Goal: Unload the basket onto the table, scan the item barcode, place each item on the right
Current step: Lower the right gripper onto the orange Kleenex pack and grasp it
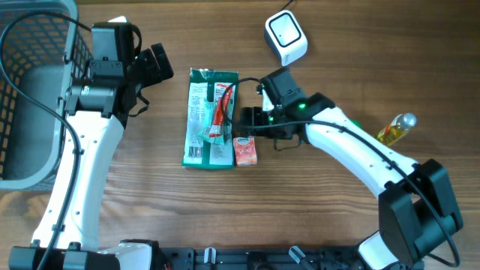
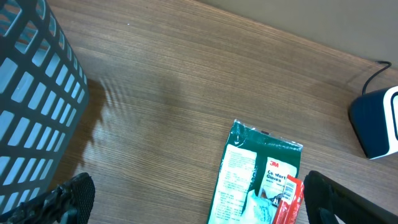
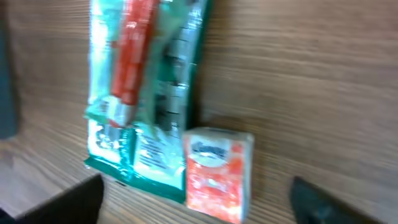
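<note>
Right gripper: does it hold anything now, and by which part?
Nothing is held. The right gripper stands open near the orange packet, which lies on the table.

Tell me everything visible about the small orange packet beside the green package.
The small orange packet is a glossy rectangular pack, white at one end with a blue logo and orange-red below; the print is blurred. It lies flat on the wooden table, one long side against a corner of the green 3M glove package. The right gripper hovers close by, fingers open, not holding it.
</note>
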Motion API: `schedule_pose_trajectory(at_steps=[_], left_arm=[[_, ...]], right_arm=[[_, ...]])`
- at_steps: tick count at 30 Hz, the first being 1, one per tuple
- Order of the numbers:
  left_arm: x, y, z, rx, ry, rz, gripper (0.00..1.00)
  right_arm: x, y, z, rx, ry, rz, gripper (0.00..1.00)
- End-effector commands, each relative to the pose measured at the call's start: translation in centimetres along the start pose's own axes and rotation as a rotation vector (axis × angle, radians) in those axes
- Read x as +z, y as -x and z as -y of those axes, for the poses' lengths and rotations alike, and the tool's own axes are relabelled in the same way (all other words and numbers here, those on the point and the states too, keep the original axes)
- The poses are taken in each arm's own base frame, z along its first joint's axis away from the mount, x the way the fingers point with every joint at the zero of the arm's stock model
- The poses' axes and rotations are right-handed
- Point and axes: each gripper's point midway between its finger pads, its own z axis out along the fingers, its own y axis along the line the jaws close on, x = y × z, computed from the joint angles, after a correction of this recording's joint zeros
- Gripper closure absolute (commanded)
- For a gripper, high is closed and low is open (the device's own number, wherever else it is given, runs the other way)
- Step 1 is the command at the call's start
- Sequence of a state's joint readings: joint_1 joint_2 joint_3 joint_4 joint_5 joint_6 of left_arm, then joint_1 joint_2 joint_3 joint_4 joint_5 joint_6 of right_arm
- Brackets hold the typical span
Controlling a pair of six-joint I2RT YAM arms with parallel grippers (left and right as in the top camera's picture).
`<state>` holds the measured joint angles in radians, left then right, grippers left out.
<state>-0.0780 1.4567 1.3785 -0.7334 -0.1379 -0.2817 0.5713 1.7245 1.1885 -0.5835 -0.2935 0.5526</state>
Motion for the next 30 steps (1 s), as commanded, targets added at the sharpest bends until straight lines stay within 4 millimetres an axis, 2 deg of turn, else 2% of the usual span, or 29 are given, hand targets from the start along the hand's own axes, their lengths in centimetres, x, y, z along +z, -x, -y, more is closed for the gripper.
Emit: schedule_pose_trajectory(at_steps=[1, 8, 10, 15, 23, 30], left_arm=[[-0.3, 0.7, -0.1, 0.011, 0.006, 0.02, 0.0], [-0.3, 0.7, -0.1, 0.011, 0.006, 0.02, 0.0], [-0.3, 0.7, -0.1, 0.011, 0.006, 0.02, 0.0], [-0.3, 0.7, -0.1, 0.011, 0.006, 0.02, 0.0], [-0.3, 0.7, -0.1, 0.011, 0.006, 0.02, 0.0], [-0.3, 0.7, -0.1, 0.011, 0.006, 0.02, 0.0]], right_arm=[[0.2, 0.0, -1.8, -0.035, 0.041, 0.003, 0.0], [0.5, -0.2, -3.1, -0.069, 0.063, 0.015, 0.0], [0.5, -0.2, -3.0, -0.068, 0.059, 0.016, 0.0], [0.5, -0.2, -3.0, -0.068, 0.058, 0.014, 0.08], [0.7, -0.3, -2.9, -0.067, 0.056, 0.01, 0.09], [2.1, -1.0, -2.0, -0.053, 0.03, -0.031, 0.12]])
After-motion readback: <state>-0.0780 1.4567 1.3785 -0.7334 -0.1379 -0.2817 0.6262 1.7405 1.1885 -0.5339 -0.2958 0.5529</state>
